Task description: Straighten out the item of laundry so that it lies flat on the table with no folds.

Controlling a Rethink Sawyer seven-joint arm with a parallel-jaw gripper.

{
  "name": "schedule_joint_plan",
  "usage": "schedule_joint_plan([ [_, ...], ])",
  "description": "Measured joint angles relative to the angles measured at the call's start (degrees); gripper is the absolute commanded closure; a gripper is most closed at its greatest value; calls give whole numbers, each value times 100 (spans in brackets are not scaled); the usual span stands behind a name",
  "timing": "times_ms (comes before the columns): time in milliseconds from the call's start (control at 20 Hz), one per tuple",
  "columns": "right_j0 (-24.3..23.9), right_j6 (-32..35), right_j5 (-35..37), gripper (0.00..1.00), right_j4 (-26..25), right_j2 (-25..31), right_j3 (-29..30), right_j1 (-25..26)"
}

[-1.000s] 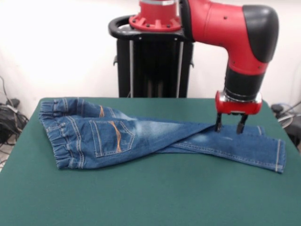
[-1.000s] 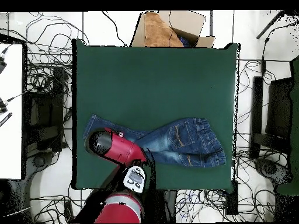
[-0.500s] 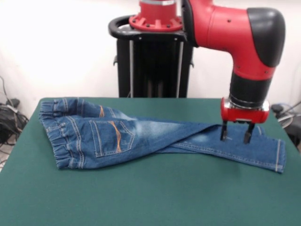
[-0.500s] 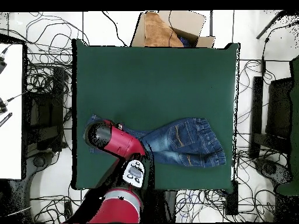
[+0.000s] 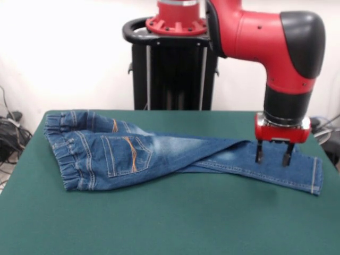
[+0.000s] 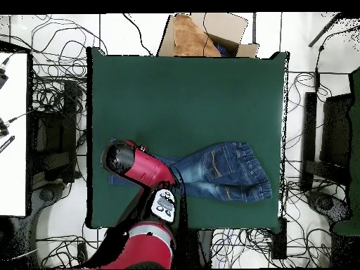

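The item of laundry, a small pair of blue jeans [image 5: 127, 154], lies on the green table [image 5: 159, 223] with its gathered waistband at the left. Its legs stretch to the right, one folded over the other. My gripper [image 5: 272, 158] stands open just above the legs near their hem end, with nothing between its fingers [image 5: 258, 154]. In the overhead view the jeans [image 6: 221, 169] lie near the table's [image 6: 183, 98] bottom edge. There the red arm [image 6: 137, 165] covers the leg ends and hides the gripper.
The black pedestal [image 5: 175, 74] stands behind the table. A cardboard box [image 6: 204, 35] sits past the table's top edge in the overhead view. Cables [image 6: 56, 91] cover the floor on both sides, and a white surface [image 6: 10, 133] is at the left.
In the front view my gripper has moved right along the jeans' legs toward the hems and come slightly nearer the camera. It has stayed open. The jeans have not moved.
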Motion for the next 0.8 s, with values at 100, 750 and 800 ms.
schedule_joint_plan([
  [100, -22, 7, -1, 0, 24, 48, -1, 3],
  [750, -294, 7, -724, 0, 155, 831, 2, 60],
  [800, -303, 7, -759, 0, 157, 864, 1, 63],
])
